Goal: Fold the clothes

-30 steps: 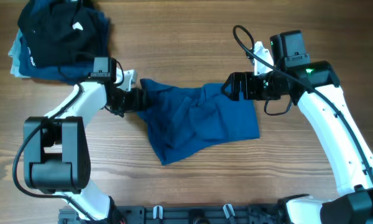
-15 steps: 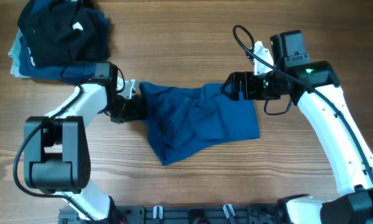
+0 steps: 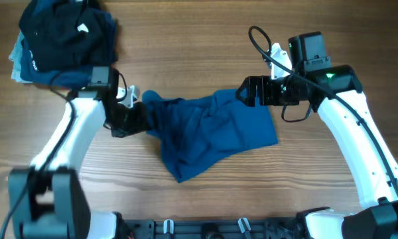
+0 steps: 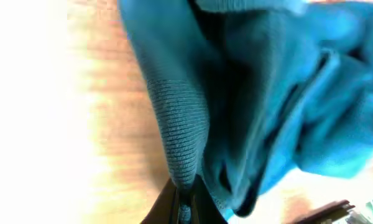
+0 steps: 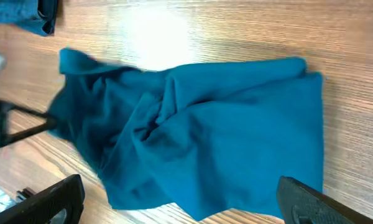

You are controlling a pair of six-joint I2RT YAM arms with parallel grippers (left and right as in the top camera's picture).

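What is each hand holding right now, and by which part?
The left hand is shut on the blue garment, pinching a ribbed fold at its left edge. The right hand is open, holding nothing.

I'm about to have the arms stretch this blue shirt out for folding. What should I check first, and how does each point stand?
1. Left jaws shut on the blue garment at its left edge: ok.
2. Right jaws gripping cloth: not ok, wide open over the garment.
3. Garment lying flat: not ok, bunched and creased toward the left.
4. Dark pile apart from the garment: ok.
5. Only one layer in the left grip: cannot tell.
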